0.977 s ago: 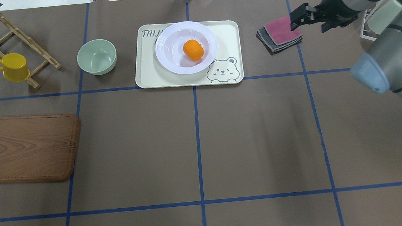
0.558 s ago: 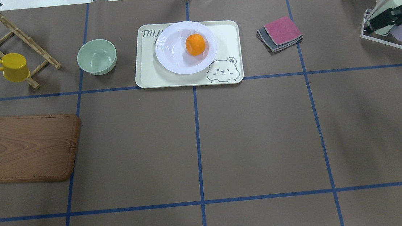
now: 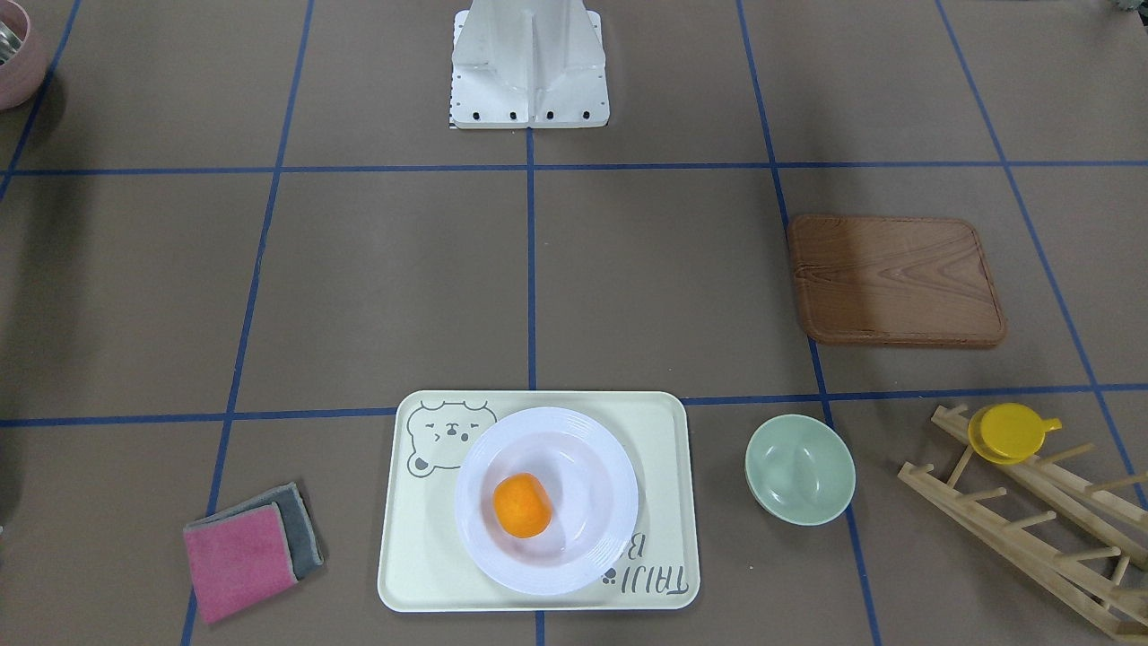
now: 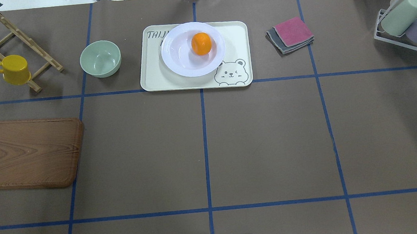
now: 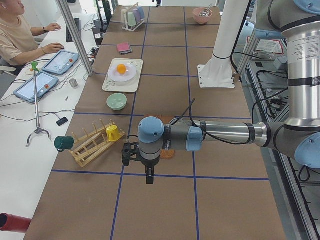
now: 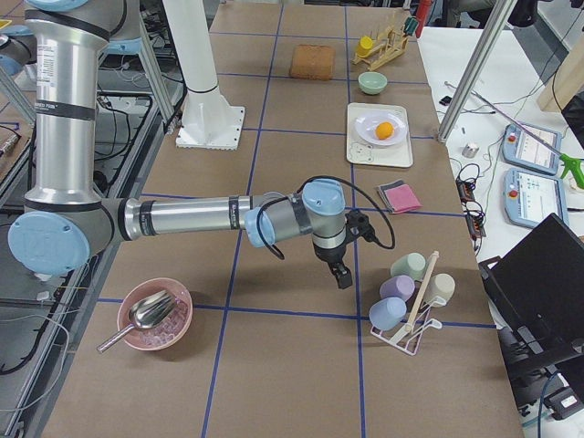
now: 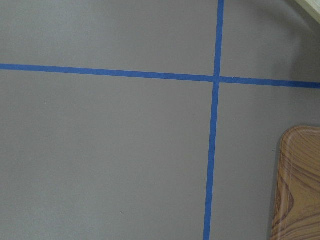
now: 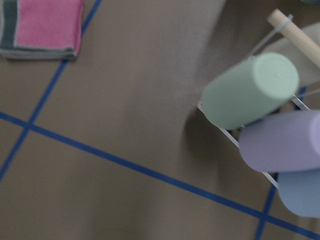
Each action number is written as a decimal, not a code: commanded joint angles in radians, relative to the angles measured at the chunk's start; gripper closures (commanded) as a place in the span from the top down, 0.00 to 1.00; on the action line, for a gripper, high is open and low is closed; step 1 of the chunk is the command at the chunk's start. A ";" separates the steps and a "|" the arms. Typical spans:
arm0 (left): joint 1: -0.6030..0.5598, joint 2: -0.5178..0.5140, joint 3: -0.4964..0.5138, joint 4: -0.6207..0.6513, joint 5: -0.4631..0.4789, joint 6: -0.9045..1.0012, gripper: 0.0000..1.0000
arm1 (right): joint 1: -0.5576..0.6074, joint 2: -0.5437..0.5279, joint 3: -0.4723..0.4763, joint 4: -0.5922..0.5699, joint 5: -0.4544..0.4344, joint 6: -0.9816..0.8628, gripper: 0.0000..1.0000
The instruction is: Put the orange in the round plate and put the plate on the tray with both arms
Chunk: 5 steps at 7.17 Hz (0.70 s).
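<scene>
The orange lies in the round plate, off the well's middle toward 2 o'clock in the overhead view. The plate stands on the tray, set toward the tray's 12 o'clock edge. Its rim hides most of the grey lettering at the 10 o'clock corner, while the bear drawing at 5 o'clock shows whole. From the tray, a pale-green bowl sits near at 9 o'clock. Farther the same way a yellow cup rests against a wooden rack, and a wooden board lies well apart at 8 o'clock. Folded pink and grey cloths lie at 3 o'clock, with a wire stand of pastel tumblers beyond them at the table's edge. Neither arm shows in the overhead or front views. The left gripper hangs pointing down above the brown mat just beside the wooden board, well apart from the tray. The right gripper hangs tilted down beside the tumbler stand, on the robot's side of it. Both appear in side views only, so I cannot tell whether their jaws are spread or closed. A pink bowl with a spoon sits at the table's end on the robot's right.
</scene>
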State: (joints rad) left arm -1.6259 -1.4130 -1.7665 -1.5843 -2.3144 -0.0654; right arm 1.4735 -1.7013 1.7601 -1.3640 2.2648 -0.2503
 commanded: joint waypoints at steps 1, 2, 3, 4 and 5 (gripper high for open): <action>0.005 0.005 0.002 0.001 0.000 -0.001 1.00 | 0.056 -0.041 0.005 -0.131 0.065 -0.078 1.00; 0.005 0.005 0.004 0.003 0.000 -0.001 1.00 | 0.062 -0.055 -0.001 -0.153 0.114 -0.078 1.00; 0.005 0.006 0.004 0.001 0.000 -0.001 1.00 | 0.115 -0.044 0.024 -0.256 0.140 -0.078 1.00; 0.005 0.014 0.004 0.000 -0.002 -0.001 1.00 | 0.122 -0.050 0.036 -0.274 0.140 -0.078 1.00; 0.005 0.017 0.004 0.001 -0.002 -0.001 1.00 | 0.122 -0.052 0.032 -0.274 0.136 -0.079 1.00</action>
State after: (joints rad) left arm -1.6215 -1.4009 -1.7626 -1.5835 -2.3158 -0.0659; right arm 1.5861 -1.7506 1.7882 -1.6181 2.3983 -0.3282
